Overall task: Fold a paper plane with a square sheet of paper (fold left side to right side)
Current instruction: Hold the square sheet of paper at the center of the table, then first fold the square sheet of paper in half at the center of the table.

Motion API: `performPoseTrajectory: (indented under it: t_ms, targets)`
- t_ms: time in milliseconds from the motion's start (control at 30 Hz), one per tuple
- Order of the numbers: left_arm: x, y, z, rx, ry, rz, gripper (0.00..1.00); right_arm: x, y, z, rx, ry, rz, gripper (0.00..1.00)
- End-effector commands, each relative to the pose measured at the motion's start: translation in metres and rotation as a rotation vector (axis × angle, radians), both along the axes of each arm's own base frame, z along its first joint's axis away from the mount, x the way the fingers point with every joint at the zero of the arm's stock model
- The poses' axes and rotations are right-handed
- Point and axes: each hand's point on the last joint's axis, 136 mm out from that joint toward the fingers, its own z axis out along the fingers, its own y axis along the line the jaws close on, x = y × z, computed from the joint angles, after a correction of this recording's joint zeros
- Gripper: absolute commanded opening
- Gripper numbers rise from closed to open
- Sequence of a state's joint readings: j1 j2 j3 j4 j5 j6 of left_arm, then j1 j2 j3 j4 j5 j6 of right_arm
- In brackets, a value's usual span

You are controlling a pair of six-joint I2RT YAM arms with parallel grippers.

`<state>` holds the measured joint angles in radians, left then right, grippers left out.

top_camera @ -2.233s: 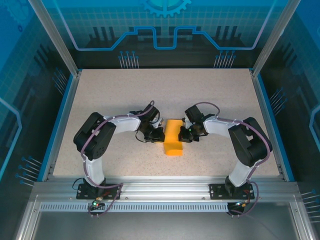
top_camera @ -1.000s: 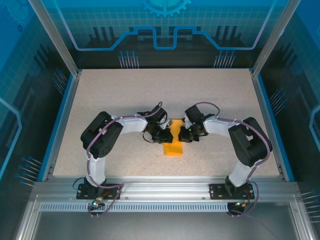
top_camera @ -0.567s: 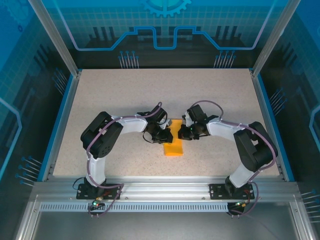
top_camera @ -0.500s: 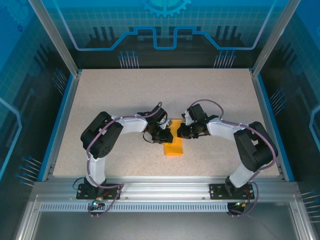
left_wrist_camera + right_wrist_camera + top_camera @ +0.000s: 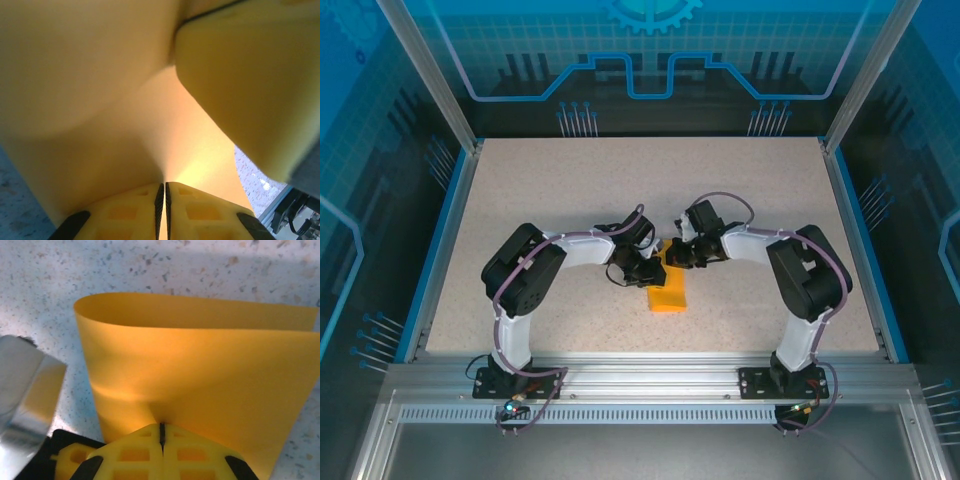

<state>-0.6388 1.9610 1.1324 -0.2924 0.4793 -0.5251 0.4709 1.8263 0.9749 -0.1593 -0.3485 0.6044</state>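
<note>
- Folding is under way: the paper (image 5: 668, 290) lies doubled over about mid-table (image 5: 570, 190), a little toward the near edge, as a narrow orange strip running from near to far.
- Both arms are at the strip, the right near its far end and the left around its middle, and the near end lies free on the table.
- Left gripper (image 5: 648, 268) is pinched on the paper. In its wrist view the fingers sit almost together, with orange sheet spreading out from between them.
- Right gripper (image 5: 161, 426) is closed too. In its own view the paper tents up from the fingertips, so I judge it is nipping the sheet there.
- The bend looks soft to me, a rounded loop rather than a crease, and the upper layer stands off the lower one.
- To do this step well, I'd bring the carried edge down squarely onto the matching edge, with corners meeting before anything is pressed.
- One gripper should pin the stacked edges while the other sweeps along the loop toward the near end to flatten it.
- Thin paper slides and buckles easily, so gentle, low moves seem wise; a tug from either side could skew the layers.
- I can't tell from here whether the edges already line up.
</note>
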Motion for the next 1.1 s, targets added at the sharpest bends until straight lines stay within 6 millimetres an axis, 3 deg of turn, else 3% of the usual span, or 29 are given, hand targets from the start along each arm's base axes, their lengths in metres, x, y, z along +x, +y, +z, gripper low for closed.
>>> performPoseTrajectory:
  t_ms: [0, 333, 1067]
  targets:
    - [-0.018, 0.017, -0.03, 0.116, 0.051, 0.002, 0.16, 0.001, -0.006, -0.013, -0.046, 0.042, -0.006, 0.0]
    - [-0.034, 0.018, -0.026, 0.098, 0.057, -0.022, 0.16, -0.013, -0.029, -0.042, -0.143, 0.166, -0.064, 0.0]
    - [-0.111, 0.028, -0.019, 0.099, 0.09, -0.102, 0.15, -0.017, -0.043, -0.049, -0.167, 0.204, -0.088, 0.0]
